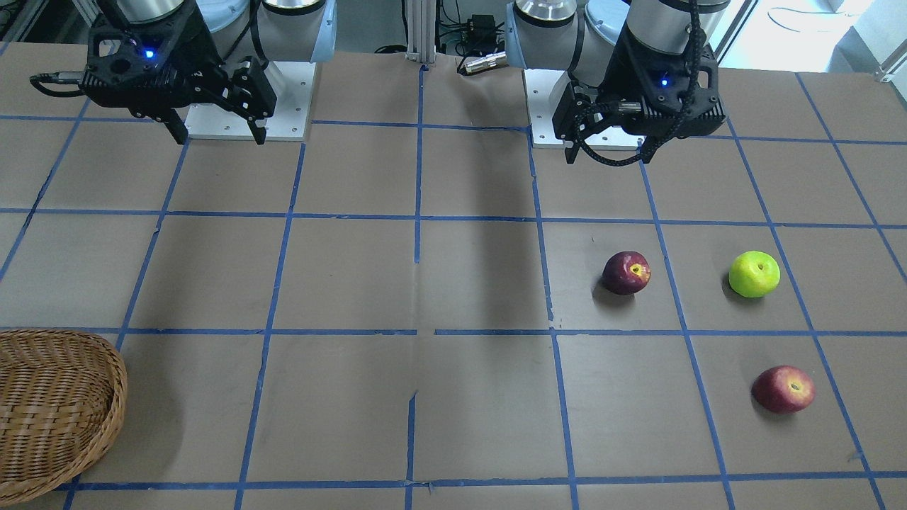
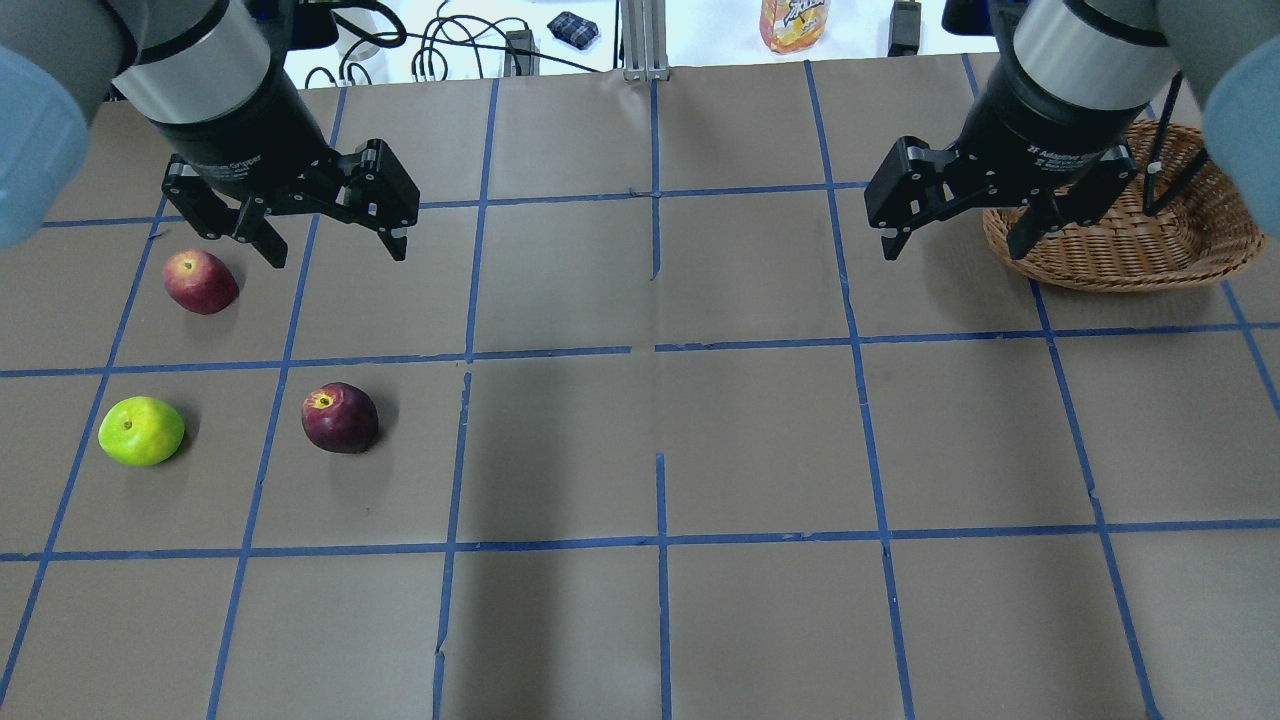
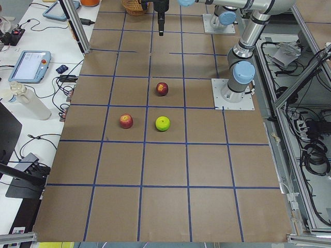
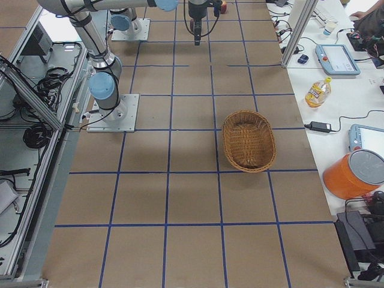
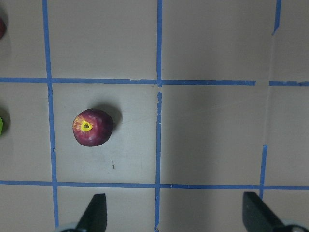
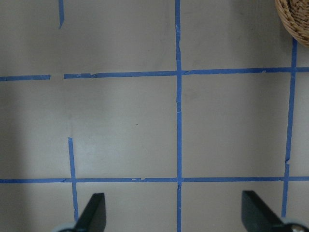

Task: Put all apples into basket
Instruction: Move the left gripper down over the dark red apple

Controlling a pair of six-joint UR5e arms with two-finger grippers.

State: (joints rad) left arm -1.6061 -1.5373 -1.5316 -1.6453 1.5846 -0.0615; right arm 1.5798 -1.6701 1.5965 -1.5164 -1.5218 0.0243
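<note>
Three apples lie on the table on my left side. The dark maroon apple shows in the left wrist view, ahead and left of the fingers. The yellow-green apple sits beside it, and the red apple lies further out. My left gripper hangs open above the table, holding nothing. The wicker basket stands empty on my right side. My right gripper hovers open just inward of it.
Blue tape lines divide the brown table into squares. A juice bottle and cables lie beyond the far edge. Tablets and an orange container sit on the side bench. The arm bases stand at the robot's edge.
</note>
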